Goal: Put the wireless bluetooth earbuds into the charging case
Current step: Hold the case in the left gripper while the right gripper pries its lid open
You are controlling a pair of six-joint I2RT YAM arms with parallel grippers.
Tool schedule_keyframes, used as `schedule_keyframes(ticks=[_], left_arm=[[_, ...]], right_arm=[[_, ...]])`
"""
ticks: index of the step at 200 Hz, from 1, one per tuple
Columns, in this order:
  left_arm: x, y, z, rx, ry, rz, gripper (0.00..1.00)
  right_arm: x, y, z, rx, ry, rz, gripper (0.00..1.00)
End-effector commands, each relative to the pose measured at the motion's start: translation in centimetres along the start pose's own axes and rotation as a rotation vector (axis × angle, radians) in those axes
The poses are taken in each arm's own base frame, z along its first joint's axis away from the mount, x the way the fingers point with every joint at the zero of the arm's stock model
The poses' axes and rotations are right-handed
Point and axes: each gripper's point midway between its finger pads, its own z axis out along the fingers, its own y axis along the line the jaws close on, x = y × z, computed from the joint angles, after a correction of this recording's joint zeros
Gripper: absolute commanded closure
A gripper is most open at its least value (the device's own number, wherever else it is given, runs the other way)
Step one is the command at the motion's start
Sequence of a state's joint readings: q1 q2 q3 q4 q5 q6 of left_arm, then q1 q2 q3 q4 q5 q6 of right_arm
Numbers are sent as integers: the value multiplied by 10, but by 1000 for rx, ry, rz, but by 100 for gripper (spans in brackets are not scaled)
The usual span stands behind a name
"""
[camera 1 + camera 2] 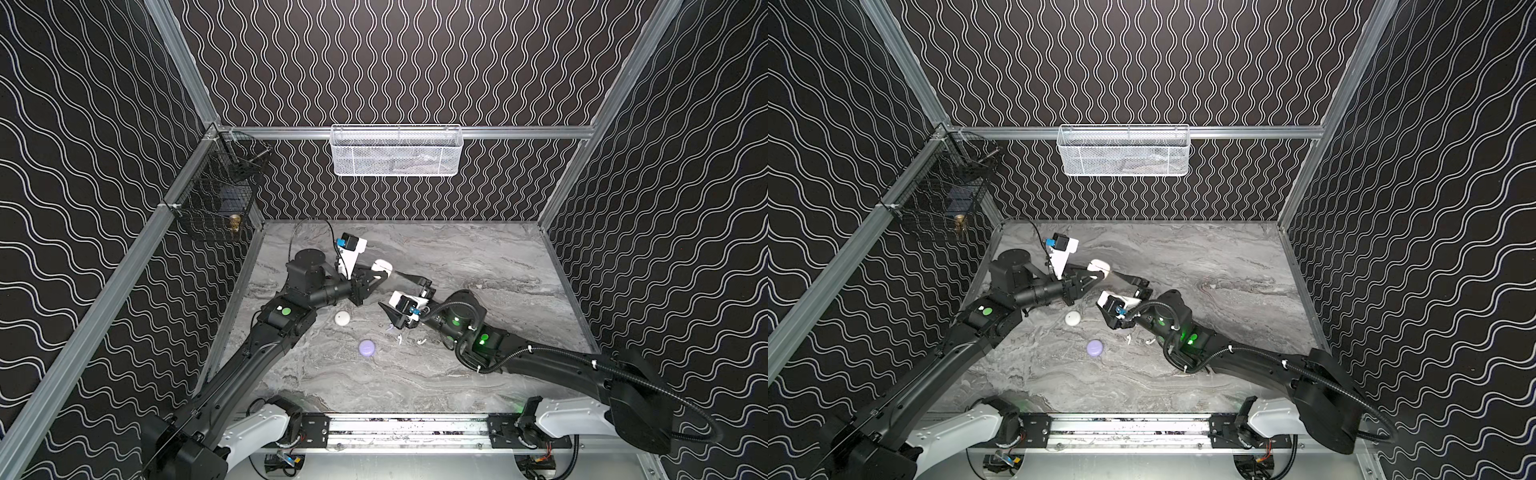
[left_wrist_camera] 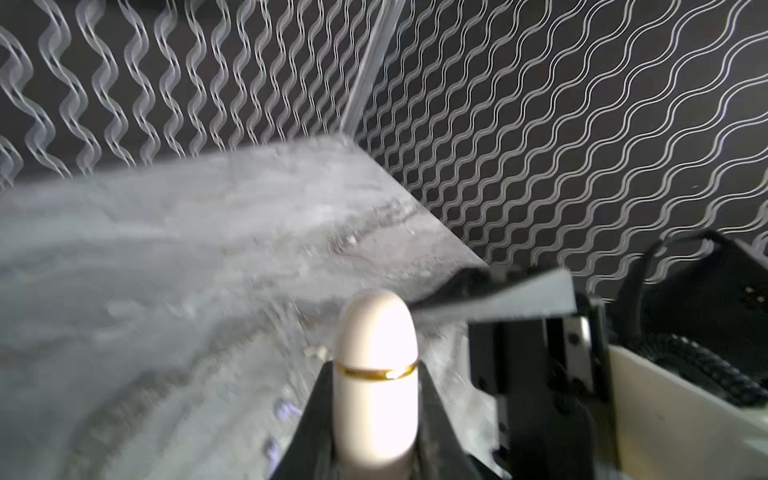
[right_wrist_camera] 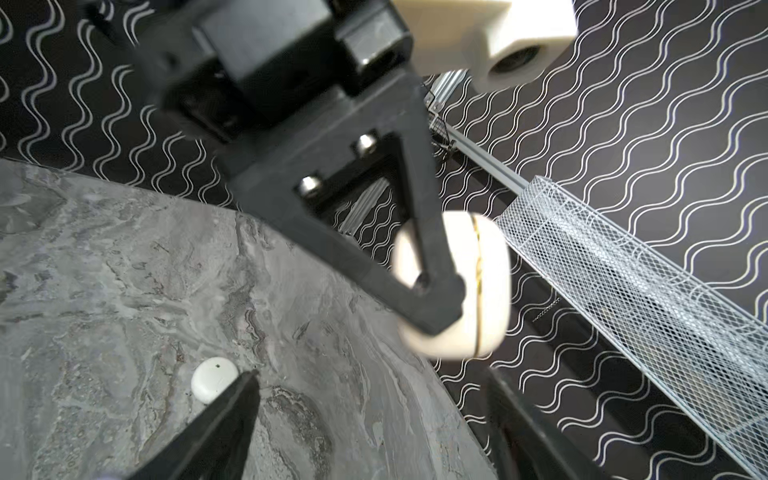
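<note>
While clamped, the glossy cream case (image 2: 376, 399) looks pill-shaped.

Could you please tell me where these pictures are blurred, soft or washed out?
Left wrist view: the marble table and wavy wall are smeared by motion, and the white charging case is washed out by glare. Right wrist view: that case is soft, while the table is crisp. Both top views: sharp, without blur.
</note>
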State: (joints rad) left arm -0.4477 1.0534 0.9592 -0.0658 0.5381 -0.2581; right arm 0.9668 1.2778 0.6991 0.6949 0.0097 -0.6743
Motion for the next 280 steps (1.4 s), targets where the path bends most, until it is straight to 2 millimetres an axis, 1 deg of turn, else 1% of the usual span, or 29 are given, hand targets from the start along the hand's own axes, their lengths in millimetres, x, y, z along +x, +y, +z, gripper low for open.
schedule_keyframes(ticks=[1,14,29,37,49,59,80,100,124,157,172,186,205,251,280], left_arm=[[-19,1,-6,-39,-78,219,100],[-7,-6,-7,5,-89,312,100],[4,-14,-9,63,-104,324,100],[10,-22,-10,118,-100,328,100],[14,-29,-10,164,-89,331,100],[15,-30,-10,169,-87,334,100],[17,-35,-12,200,-76,349,100],[17,-39,-12,222,-73,344,100],[17,-42,-12,240,-70,349,100],[18,-49,-14,273,-70,366,100],[19,-51,-14,282,-74,368,100],[20,-55,-14,304,-79,377,100],[22,-58,-13,328,-76,387,100],[24,-63,-14,340,-79,415,100],[25,-73,-20,380,-105,443,100]], right_arm=[[-26,-14,-17,48,-111,55,13],[-32,-18,-28,50,-124,100,16],[-38,-19,-38,42,-136,140,21],[-40,-21,-42,46,-141,151,23],[-41,-26,-45,68,-138,163,28],[-42,-31,-47,88,-128,183,33],[-45,-35,-48,92,-127,214,41],[-50,-36,-44,82,-136,229,43],[-52,-39,-35,78,-118,258,49],[-50,-42,-24,85,-89,272,49],[-50,-40,-21,79,-95,267,49],[-47,-37,-18,71,-85,254,49],[-40,-42,-14,100,-44,258,50],[-38,-51,-18,151,-38,245,53],[-37,-59,-20,190,-29,247,53]])
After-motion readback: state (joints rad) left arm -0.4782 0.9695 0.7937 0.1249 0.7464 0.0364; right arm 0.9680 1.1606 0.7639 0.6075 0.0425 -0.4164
